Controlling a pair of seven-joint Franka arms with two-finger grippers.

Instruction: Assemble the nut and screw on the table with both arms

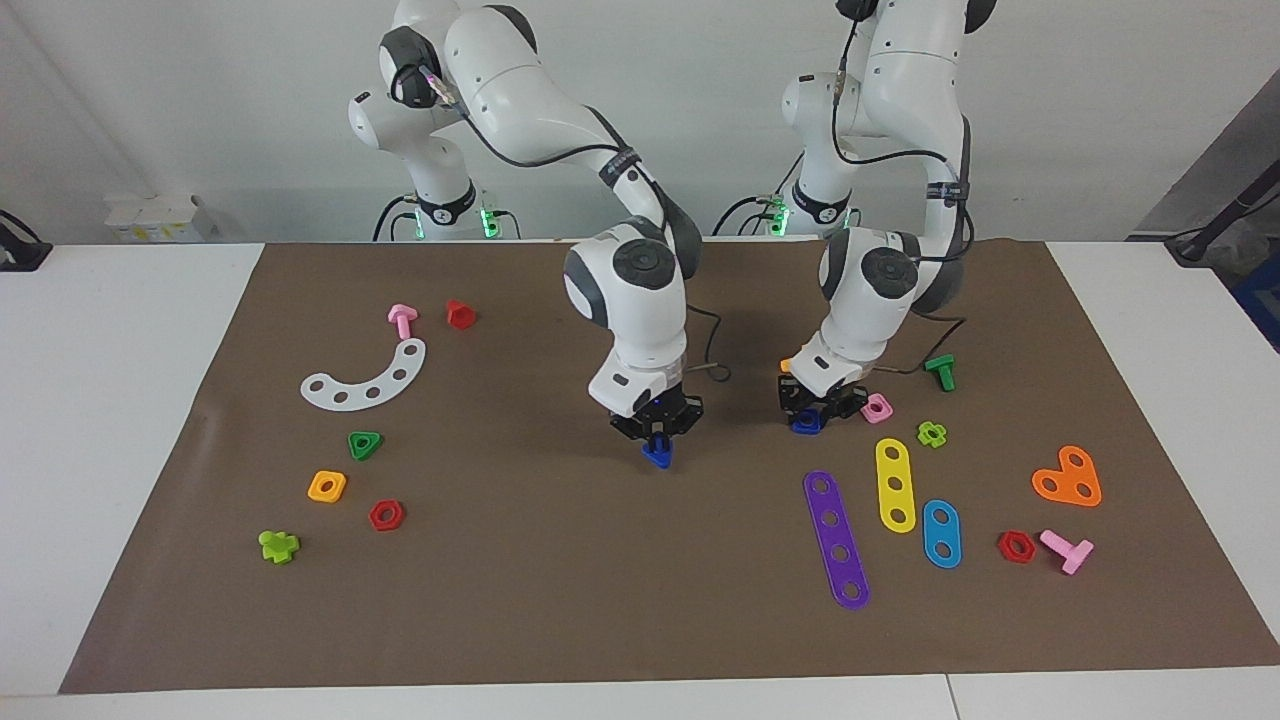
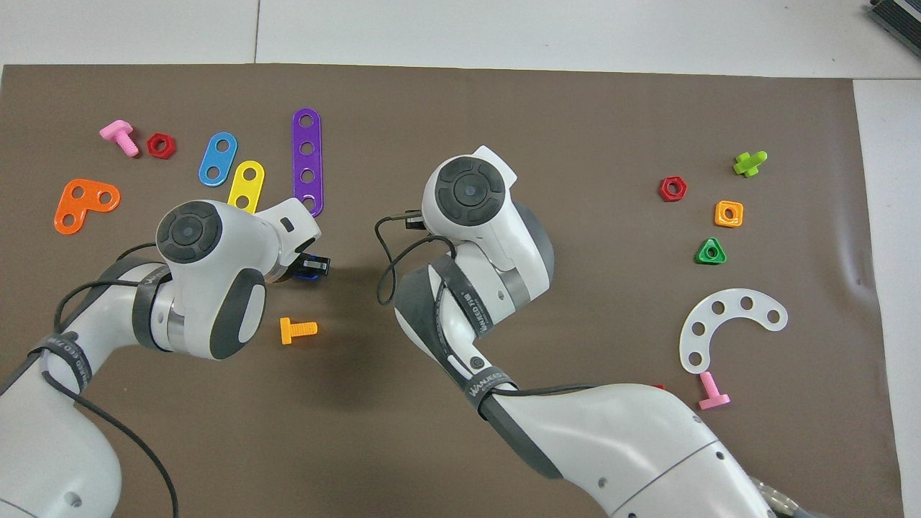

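- Two grippers work low over the middle of the brown mat, each closed or closing on a small dark-blue piece.
- The right gripper points straight down and pinches the screw, whose blue triangular head hangs below the fingertips, just above the mat.
- The left gripper is tilted and is closing on the nut down at the mat's surface; whether the piece rests on the mat cannot be told.
- In the overhead view the right gripper and the screw are hidden under the arm's wrist, and only the black tip of the left gripper shows, with a sliver of blue beneath it.
- Just beside the left gripper lies a pink square nut, with a lime cross-shaped piece and a green screw near it.
- An orange screw lies nearer to the robots than the left gripper.
- Purple, yellow and blue perforated strips lie farther from the robots than the left gripper.
- Toward the right arm's end of the table sit a white curved strip, a green triangular nut and an orange square nut.
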